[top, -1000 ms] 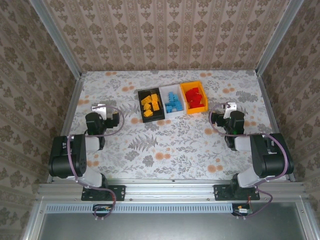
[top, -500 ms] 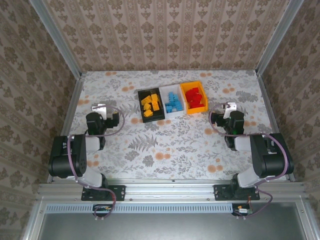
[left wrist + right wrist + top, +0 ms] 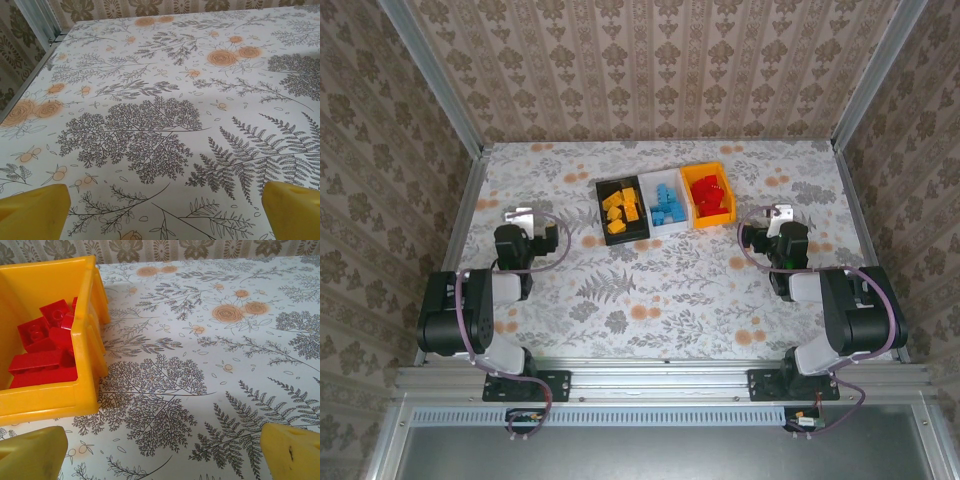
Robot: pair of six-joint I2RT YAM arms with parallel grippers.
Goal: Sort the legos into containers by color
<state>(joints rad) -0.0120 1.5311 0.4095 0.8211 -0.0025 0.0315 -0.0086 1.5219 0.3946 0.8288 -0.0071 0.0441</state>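
Near the worktop's [image 3: 650, 300] far edge, side by side: black tray [image 3: 625, 240] with yellow legos [image 3: 622, 208], white tray [image 3: 672, 228] with blue legos [image 3: 667, 205], orange tray [image 3: 712, 222] with red legos [image 3: 710, 195]. The near half lies open. Left claw [image 3: 162, 212] and right claw [image 3: 162, 452], jaws wide apart, hover by the side edges, unmoved since a second ago. The right wrist view crops the orange tray.

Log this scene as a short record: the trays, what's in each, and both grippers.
black tray: orange-yellow bricks
white tray: light blue bricks
orange-yellow tray: red bricks
tray row: black left, white middle, orange-yellow right
left gripper: fingers open, empty
right gripper: fingers open, empty, near orange-yellow tray, not touching
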